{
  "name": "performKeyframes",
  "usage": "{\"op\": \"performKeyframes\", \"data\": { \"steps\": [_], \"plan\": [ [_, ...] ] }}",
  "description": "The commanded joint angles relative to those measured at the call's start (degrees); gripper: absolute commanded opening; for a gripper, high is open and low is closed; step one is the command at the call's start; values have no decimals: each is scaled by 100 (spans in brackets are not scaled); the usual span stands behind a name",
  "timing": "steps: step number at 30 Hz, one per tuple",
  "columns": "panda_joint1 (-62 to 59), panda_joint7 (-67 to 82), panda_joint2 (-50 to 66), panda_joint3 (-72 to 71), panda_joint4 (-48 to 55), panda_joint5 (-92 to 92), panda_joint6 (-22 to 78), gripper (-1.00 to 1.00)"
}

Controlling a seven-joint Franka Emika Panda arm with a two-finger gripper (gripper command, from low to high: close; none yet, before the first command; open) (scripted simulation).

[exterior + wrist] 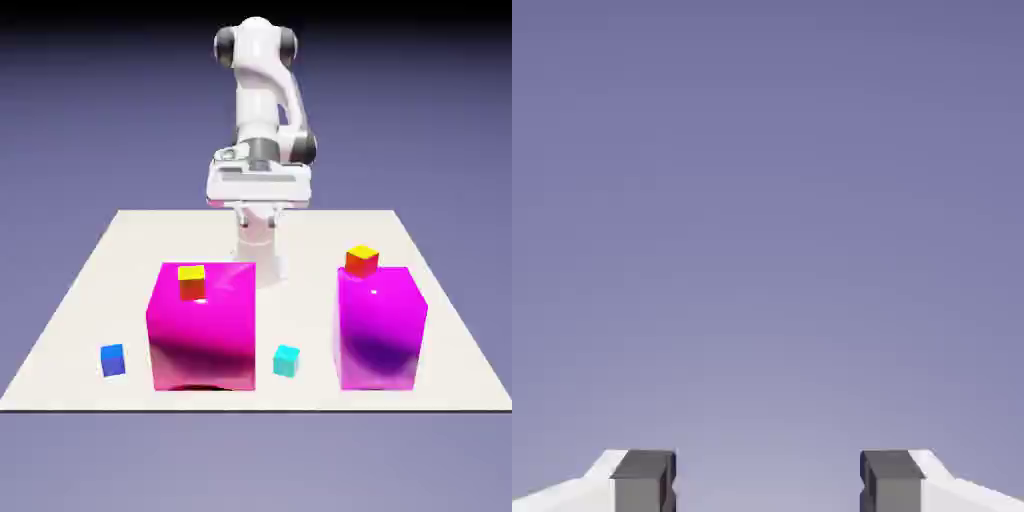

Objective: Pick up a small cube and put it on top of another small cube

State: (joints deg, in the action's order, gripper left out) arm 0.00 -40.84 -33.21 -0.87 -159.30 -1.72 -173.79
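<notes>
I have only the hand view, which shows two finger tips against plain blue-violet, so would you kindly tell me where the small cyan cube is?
Observer: The cyan cube sits on the table, in the gap between the two magenta blocks.
Operator: Thank you. Is there another small cube on the table itself?
Observer: Yes, a dark blue cube, toward the exterior view's left, beyond the wider block.
Operator: And is anything on top of the blocks?
Observer: Each has one yellow-topped orange cube on it.
</notes>
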Motion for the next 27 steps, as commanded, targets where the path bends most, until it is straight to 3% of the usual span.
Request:
{"op": "performKeyframes", "data": {
  "steps": [1, 27],
  "plan": [
    [157, 249, -17, 140, 35, -92, 79, 0],
    [4244, 6728, -452, 3784, 953, -2473, 2142, 0]
  ]
}}
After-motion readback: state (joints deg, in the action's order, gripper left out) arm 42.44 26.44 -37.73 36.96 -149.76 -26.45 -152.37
